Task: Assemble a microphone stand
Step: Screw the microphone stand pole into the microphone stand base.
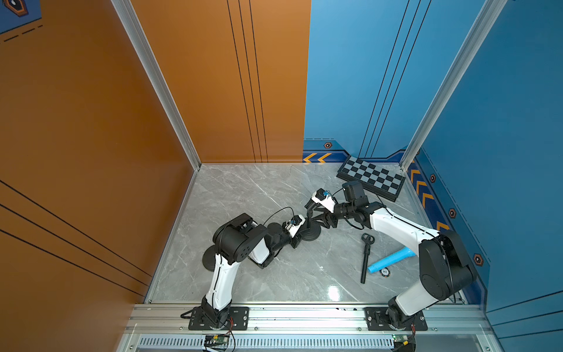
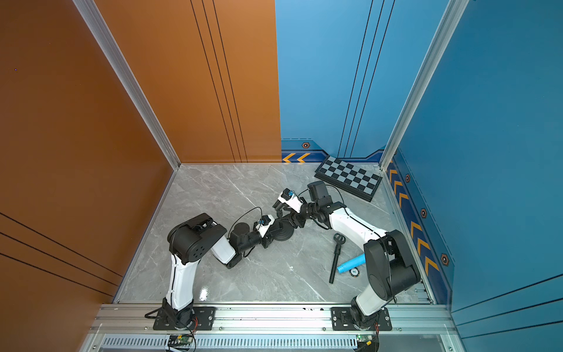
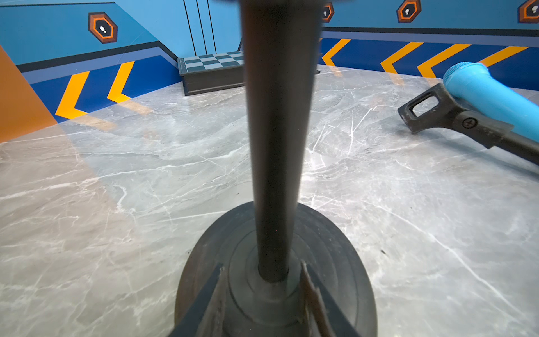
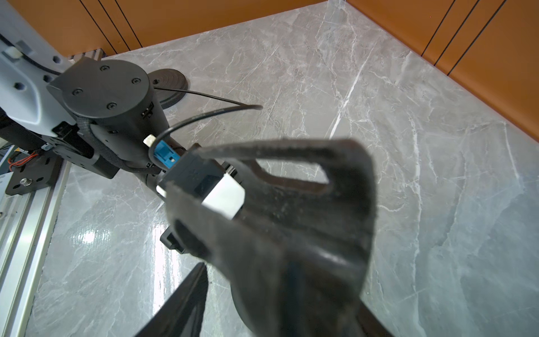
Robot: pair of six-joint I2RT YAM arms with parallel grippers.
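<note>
A black round base (image 1: 313, 234) (image 3: 204, 262) sits on the marble table with a black pole (image 3: 277, 131) standing upright in it. My left gripper (image 1: 301, 236) (image 3: 264, 291) is shut on the base's raised hub, one finger on each side of the pole's foot. The pole's clip (image 4: 291, 204) lies between the jaws of my right gripper (image 1: 312, 211) (image 4: 283, 283), which is open, with a gap showing beside one finger (image 4: 186, 300). A second clip-topped pole (image 1: 365, 259) (image 3: 455, 119) lies flat beside a blue microphone (image 1: 391, 259) (image 3: 490, 93).
Another round base (image 1: 208, 259) (image 4: 172, 84) lies behind my left arm near the left wall. A folded chessboard (image 1: 371, 178) rests in the far right corner. A small round token (image 1: 384, 272) sits by the microphone's end. Walls enclose three sides.
</note>
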